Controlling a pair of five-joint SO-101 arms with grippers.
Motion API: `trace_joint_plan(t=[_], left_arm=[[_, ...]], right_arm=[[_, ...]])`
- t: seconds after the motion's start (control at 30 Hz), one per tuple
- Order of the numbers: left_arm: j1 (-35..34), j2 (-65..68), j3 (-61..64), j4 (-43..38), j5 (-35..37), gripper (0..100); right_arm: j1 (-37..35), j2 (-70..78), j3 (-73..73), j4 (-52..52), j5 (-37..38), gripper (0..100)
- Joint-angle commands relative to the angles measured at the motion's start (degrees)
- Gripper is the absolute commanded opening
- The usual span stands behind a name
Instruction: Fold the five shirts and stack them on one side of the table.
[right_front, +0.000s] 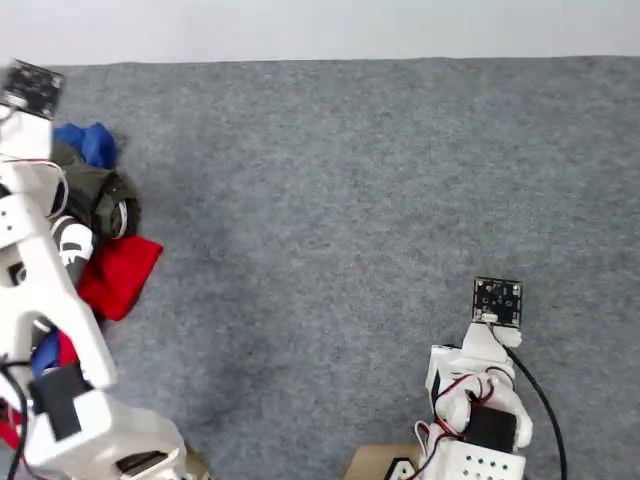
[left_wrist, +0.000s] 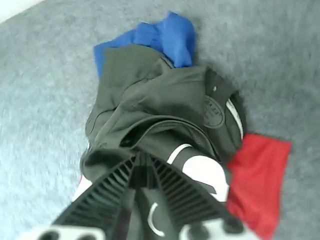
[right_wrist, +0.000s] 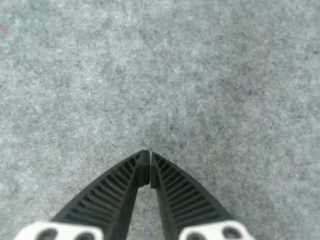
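A heap of crumpled shirts lies at the table's left edge. A dark olive shirt (right_front: 100, 195) (left_wrist: 160, 95) is on top, a blue shirt (right_front: 88, 143) (left_wrist: 160, 37) pokes out behind it, and a red shirt (right_front: 120, 272) (left_wrist: 255, 175) spreads out on the near side. A white and black garment (left_wrist: 205, 172) is tucked under the dark one. My left gripper (left_wrist: 142, 156) is shut, its tips empty above the dark olive shirt. My right gripper (right_wrist: 150, 152) is shut with nothing in it, just above bare carpet near the front right.
Grey carpet (right_front: 350, 180) covers the table, with wide free room in the middle and on the right. The left arm (right_front: 40, 300) stands over the pile, more blue and red cloth (right_front: 50, 350) beneath it. A brown cardboard piece (right_front: 385, 462) sits by the right arm's base (right_front: 480, 440).
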Motion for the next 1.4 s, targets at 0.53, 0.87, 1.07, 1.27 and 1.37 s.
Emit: trace_joint_plan(t=[0.53,0.87,1.07,1.27,1.37], left_arm=[[-6.9,20.7,-26.9,0.3,-11.5,26],[-6.8,27.0,-28.4,0.4,-13.5,26],[-5.9,29.9,-28.5,-1.9,-13.4,16],[-4.7,30.4,-28.8,-5.5,-13.4,1],[-3.7,28.5,-31.7,-2.8,-13.4,0]], right_arm=[[0.6,-0.4,0.9,0.3,-0.2,0.9],[0.6,-0.4,0.9,0.3,-0.2,0.9],[0.6,-0.4,0.9,0.3,-0.2,0.9],[0.6,-0.4,0.9,0.3,-0.2,0.9],[0.6,-0.4,0.9,0.3,-0.2,0.9]])
